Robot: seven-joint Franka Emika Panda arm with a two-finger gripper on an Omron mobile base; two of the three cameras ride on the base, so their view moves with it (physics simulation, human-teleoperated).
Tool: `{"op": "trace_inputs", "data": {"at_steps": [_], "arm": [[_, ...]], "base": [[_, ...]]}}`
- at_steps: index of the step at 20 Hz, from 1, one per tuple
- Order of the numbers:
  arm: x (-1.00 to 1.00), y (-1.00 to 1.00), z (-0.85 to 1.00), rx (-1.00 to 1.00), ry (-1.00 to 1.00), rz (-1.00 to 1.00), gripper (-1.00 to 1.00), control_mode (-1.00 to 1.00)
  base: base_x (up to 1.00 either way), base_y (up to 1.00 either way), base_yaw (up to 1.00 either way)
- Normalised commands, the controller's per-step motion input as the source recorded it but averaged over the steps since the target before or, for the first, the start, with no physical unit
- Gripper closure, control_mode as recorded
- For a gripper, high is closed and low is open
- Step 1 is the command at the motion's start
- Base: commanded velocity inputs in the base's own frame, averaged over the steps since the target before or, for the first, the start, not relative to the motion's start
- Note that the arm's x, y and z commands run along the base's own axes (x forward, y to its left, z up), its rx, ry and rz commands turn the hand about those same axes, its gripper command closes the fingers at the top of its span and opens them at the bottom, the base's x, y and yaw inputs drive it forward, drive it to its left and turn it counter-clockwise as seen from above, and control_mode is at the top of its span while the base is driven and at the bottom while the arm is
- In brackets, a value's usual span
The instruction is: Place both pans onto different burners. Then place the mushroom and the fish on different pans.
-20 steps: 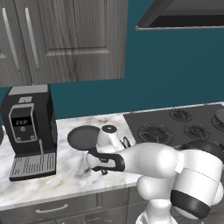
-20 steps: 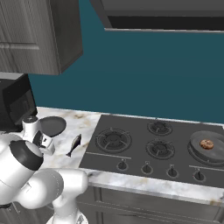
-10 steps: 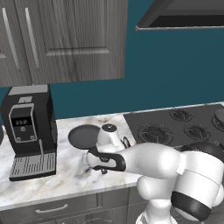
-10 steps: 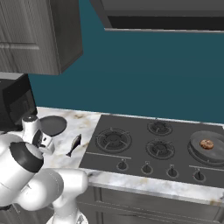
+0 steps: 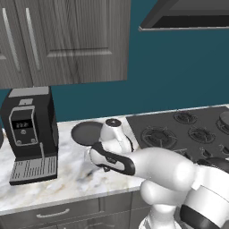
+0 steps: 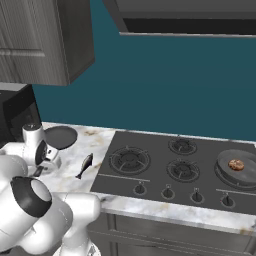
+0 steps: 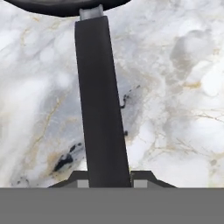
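Held up off the marble counter (image 5: 67, 179), a dark pan (image 5: 86, 133) is shown with its thin straight handle (image 7: 101, 105) running back toward the gripper (image 7: 106, 178). In the hand view the handle is seen passing between the two dark fingertips (image 7: 143, 177), one tip on each side and close against it; a narrow setting about the handle is therefore indicated, and the tips hold it. The round bowl of the pan is cut off at the far end of that view, directly ahead of the gripper. In the right base view the same pan (image 6: 61, 136) is seen just beyond the white wrist. The fish (image 6: 84, 166) is shown flat on the counter, off to the gripper's right, between the wrist and the edge of the cooktop (image 6: 150, 180). Further to the right, well apart from the gripper, a second pan (image 6: 237, 170) is seated on the rightmost burner, and the mushroom (image 6: 236, 164) rests inside it. A free burner (image 6: 129, 159) lies nearest the fish. To the gripper's left a black coffee machine (image 5: 30, 134) stands on the counter.
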Motion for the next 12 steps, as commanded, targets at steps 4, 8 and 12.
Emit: {"op": "trace_inputs", "data": {"at_steps": [4,8,12], "arm": [[-0.03,-0.1,0.48,0.0,0.0,0.0,1.0,-1.0],[-0.04,-0.22,0.42,0.0,0.0,0.0,1.0,-1.0],[-0.04,-0.24,0.29,0.0,0.0,0.0,1.0,-1.0]], "base": [[0.0,0.0,0.0],[0.0,0.0,0.0],[0.0,0.0,0.0]]}}
